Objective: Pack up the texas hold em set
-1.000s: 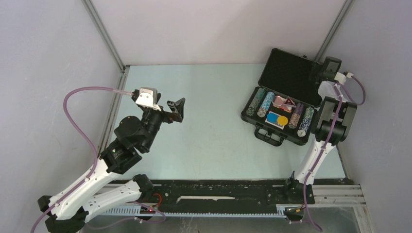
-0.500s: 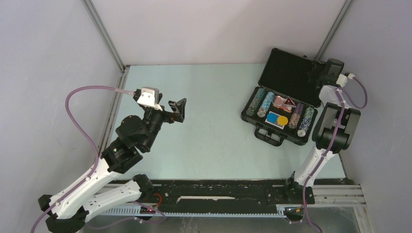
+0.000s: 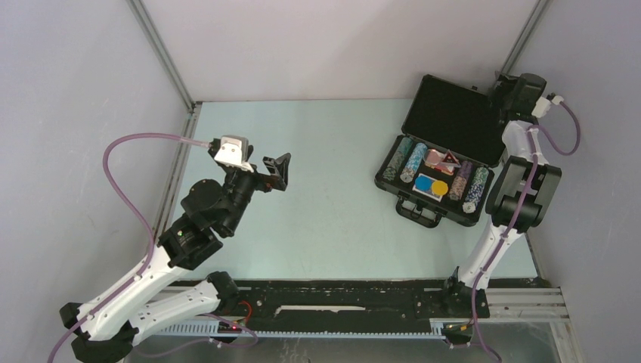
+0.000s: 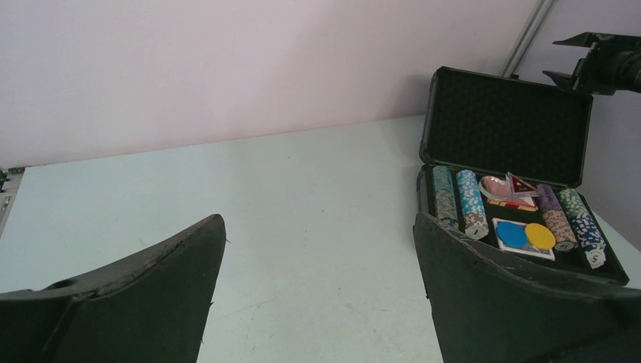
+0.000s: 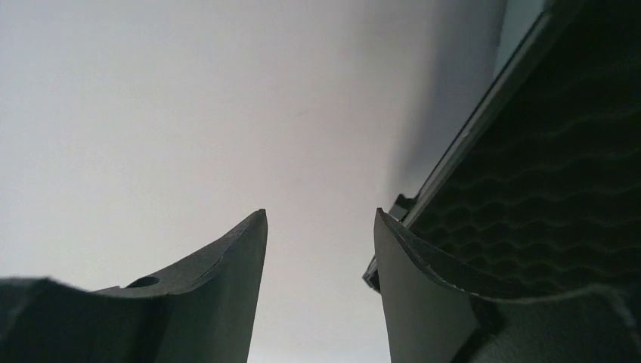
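Observation:
The texas hold em set sits at the table's right: a black briefcase (image 3: 435,213) stands open with its foam-lined lid (image 3: 452,113) upright. Rows of striped chips (image 3: 414,161), a red triangle (image 3: 450,159) and blue and yellow discs (image 3: 429,184) lie in its base. My right gripper (image 3: 505,94) hovers open at the lid's top right corner. In the right wrist view the lid's edge (image 5: 469,128) runs just behind the gripper's (image 5: 319,219) right finger, and nothing is between the fingers. My left gripper (image 3: 281,172) hangs wide open over the table's left-middle, far from the case (image 4: 506,125).
Grey enclosure walls stand close behind and right of the briefcase, with metal corner posts (image 3: 521,41). The pale table (image 3: 332,151) stretches between the two arms. The case handle (image 3: 418,212) points toward the near edge.
My right gripper has risen and turned slightly, staying at the lid's top right corner. The left arm has stayed still.

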You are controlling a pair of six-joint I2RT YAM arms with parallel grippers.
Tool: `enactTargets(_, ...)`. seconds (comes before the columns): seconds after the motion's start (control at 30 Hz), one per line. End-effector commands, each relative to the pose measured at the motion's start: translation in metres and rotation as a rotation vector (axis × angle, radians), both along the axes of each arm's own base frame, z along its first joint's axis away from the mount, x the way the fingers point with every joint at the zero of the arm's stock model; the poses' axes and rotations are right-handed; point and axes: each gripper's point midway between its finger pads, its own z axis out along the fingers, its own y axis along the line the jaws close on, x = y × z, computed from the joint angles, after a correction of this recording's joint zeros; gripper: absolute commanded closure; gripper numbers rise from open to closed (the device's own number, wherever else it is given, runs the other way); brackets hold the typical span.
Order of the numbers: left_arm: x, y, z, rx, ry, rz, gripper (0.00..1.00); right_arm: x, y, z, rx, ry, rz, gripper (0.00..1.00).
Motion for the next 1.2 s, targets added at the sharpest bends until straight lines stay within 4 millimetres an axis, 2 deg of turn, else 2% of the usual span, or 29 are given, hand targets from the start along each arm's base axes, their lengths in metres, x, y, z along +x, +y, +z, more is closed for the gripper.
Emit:
enactTargets(0.0, -0.001, 0.001, 0.009, -0.037, -0.018, -0.003, 0.00, 0.005, -0.011, -0.018, 0.045, 0.054, -0.043, 0.37)
enactTargets(0.2, -0.002, 0.002, 0.010, -0.040, -0.021, -0.005, 0.00, -0.001, -0.015, -0.029, 0.030, 0.109, -0.051, 0.35)
enactTargets(0.53, -0.002, 0.004, 0.010, -0.039, -0.022, 0.000, 0.00, 0.002, -0.031, -0.042, 0.020, 0.157, -0.091, 0.35)
enactTargets(0.87, -0.002, 0.004, 0.010, -0.040, -0.023, -0.001, 0.00, 0.014, -0.042, -0.035, 0.017, 0.170, -0.115, 0.43)
enactTargets(1.03, -0.002, 0.004, 0.010, -0.040, -0.024, 0.000, 0.00, 0.014, -0.045, -0.048, 0.031, 0.209, -0.124, 0.44)
enactTargets(1.17, -0.002, 0.004, 0.010, -0.039, -0.024, 0.003, 0.00, 0.015, -0.047, -0.053, 0.032, 0.226, -0.129, 0.50)
